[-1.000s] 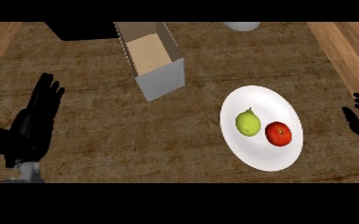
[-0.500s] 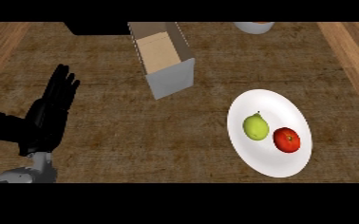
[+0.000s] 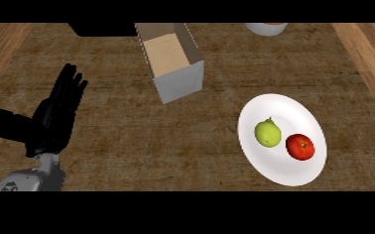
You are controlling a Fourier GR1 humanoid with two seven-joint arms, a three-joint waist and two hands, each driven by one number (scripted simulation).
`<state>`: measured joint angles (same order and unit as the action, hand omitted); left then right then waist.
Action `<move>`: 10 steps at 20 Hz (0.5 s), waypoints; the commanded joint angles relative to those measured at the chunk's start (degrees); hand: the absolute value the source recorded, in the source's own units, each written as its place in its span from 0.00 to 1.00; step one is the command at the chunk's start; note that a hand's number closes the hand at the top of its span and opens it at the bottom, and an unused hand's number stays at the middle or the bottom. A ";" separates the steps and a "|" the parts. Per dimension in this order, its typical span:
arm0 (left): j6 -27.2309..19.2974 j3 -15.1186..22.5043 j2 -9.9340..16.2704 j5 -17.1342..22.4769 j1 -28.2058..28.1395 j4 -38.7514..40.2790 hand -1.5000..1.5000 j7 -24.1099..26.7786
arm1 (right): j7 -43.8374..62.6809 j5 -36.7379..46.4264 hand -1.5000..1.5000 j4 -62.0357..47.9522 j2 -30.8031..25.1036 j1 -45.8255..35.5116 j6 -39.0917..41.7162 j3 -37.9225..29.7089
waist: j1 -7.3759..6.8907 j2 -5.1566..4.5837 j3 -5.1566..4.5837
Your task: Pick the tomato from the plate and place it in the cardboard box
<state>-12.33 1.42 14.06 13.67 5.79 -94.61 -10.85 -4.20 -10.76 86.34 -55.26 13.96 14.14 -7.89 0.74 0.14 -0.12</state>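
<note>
Nearest the viewer, at about eight o'clock in the head view, the robot's black left hand (image 3: pixel 55 116) rests open near the edge, fingers straight and together, pointing up the picture, holding nothing; its grey forearm comes in below it at seven o'clock. The right hand shows nowhere, so its state cannot be told. At about four o'clock lies the round white plate (image 3: pixel 287 171) on the brown wood-grained surface (image 3: pixel 147 144), and on it sit two fruits just beside each other but apart: a small yellow-green pear-like fruit (image 3: pixel 267 132) toward the plate's left, and the round red tomato (image 3: pixel 300 146) toward its right. Farther off, at about eleven to twelve o'clock, stands the open cardboard box (image 3: pixel 170 54) with a grey end wall, tan inside, well apart from the plate and up-left of it. At one o'clock, along the far edge, part of a pale round bowl (image 3: pixel 265 28) shows. The task looks to be at its very start: the tomato is untouched on the plate, and no hand is near it. The next move likely calls for the right hand to come in over the plate and close round the tomato without nudging the green fruit next to it.
</note>
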 commanded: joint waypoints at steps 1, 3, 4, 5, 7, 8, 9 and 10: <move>-0.60 -1.00 0.76 -0.92 2.15 -0.80 0.50 -2.96 | 9.48 -3.74 0.00 10.93 0.27 1.89 2.48 -2.29 | -0.01 0.04 0.05; 2.88 -2.11 -0.26 0.59 1.50 5.00 0.50 2.98 | 13.90 -3.99 0.00 15.30 3.40 0.78 0.50 -0.90 | -0.10 -0.06 0.02; 2.52 -1.46 -0.85 -0.35 -0.89 3.12 0.50 2.56 | 11.92 -2.62 0.00 12.81 3.63 -0.32 2.96 -2.04 | -0.47 -0.07 0.08; 3.48 -1.25 -1.64 -0.16 -0.40 3.48 0.50 3.61 | 10.67 0.41 0.00 10.37 6.42 -1.50 2.64 -0.44 | -0.60 -0.11 0.10; 1.85 -0.82 -2.68 -2.46 3.35 6.35 0.50 3.09 | 13.95 0.71 0.00 12.30 7.05 -1.93 4.19 -1.62 | -0.44 -0.13 0.10; 2.21 -1.44 -1.44 -0.38 -1.11 -0.92 0.50 -0.85 | 19.57 -1.31 0.00 18.15 7.17 -0.89 2.92 -2.18 | -0.57 -0.02 0.09; 2.89 -0.74 -1.77 -2.26 -2.76 0.34 0.50 3.12 | 20.72 1.02 0.00 18.65 7.39 -0.72 2.61 -1.57 | -0.59 -0.05 0.09; 2.76 -2.33 -1.47 -1.06 4.17 4.60 0.50 -0.05 | 19.35 3.55 0.00 14.12 8.66 -2.55 3.02 -0.14 | -0.54 -0.15 0.10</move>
<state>-10.00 0.06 12.74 12.67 6.43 -92.23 -9.48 11.39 -10.59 100.25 -49.18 12.95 16.83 -9.20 0.28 0.07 -0.06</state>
